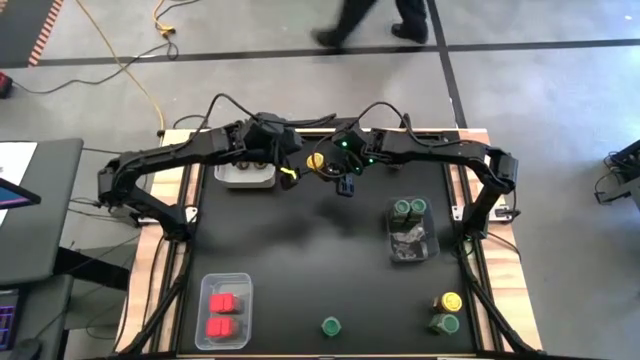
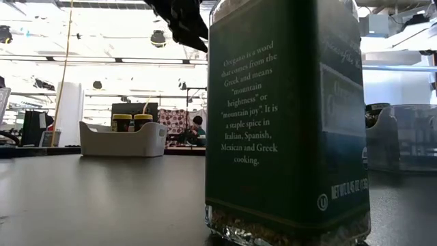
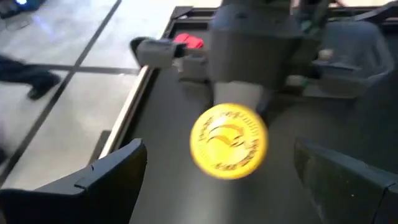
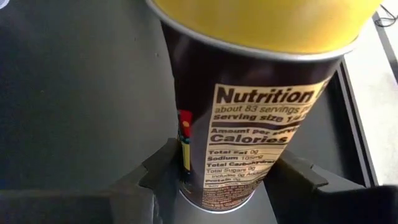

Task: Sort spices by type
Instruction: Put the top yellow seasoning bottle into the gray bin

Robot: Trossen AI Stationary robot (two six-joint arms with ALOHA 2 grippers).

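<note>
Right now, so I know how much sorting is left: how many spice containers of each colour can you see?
Yellow-lidded jars: 4
Green-lidded jars: 4
Red containers: 3
Total: 11

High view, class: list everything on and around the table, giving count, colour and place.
Yellow-lidded dark jars: four; two in the white bin, one loose lower right, one held.
Green-lidded dark jars: four; two in the right clear plastic bin, two loose along the bottom edge.
Red blocky containers: three; two in the lower-left clear bin, one at the back right under the right arm.
Person: one, on the floor beyond the table.
Left gripper: open, facing the held jar.
Right gripper: gripping that jar.
</note>
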